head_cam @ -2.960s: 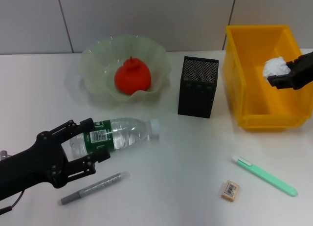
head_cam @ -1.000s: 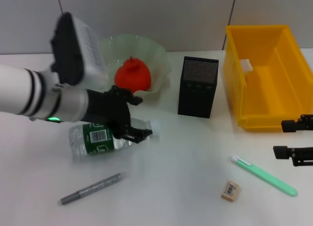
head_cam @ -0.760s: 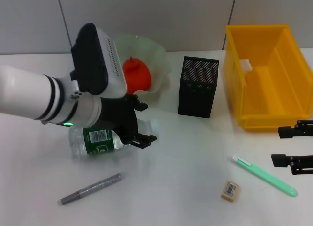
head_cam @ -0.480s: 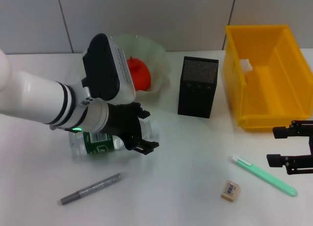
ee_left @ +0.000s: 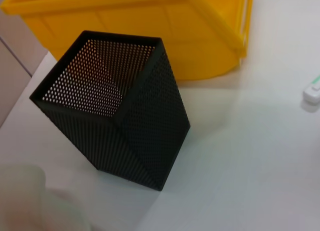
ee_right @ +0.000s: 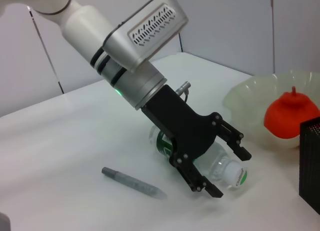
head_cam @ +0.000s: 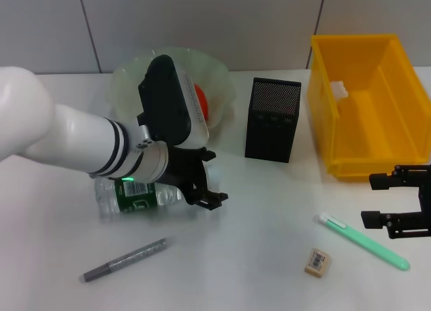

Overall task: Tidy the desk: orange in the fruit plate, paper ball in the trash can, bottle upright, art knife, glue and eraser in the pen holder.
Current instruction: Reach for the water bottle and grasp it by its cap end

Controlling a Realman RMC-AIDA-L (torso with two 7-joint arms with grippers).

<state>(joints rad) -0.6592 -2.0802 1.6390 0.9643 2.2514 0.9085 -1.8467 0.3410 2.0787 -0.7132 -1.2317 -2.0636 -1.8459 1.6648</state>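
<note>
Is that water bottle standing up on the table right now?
No, the bottle lies on its side on the table, with the left end effector open around its neck.

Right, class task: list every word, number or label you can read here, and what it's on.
No text can be read.
On the bottle, under the open left claw: green label, print too small to read.
On the bottle cap: green print, blurred.
On the eraser: barcode label, digits too small.
The right claw, open beside the knife: no marks.
</note>
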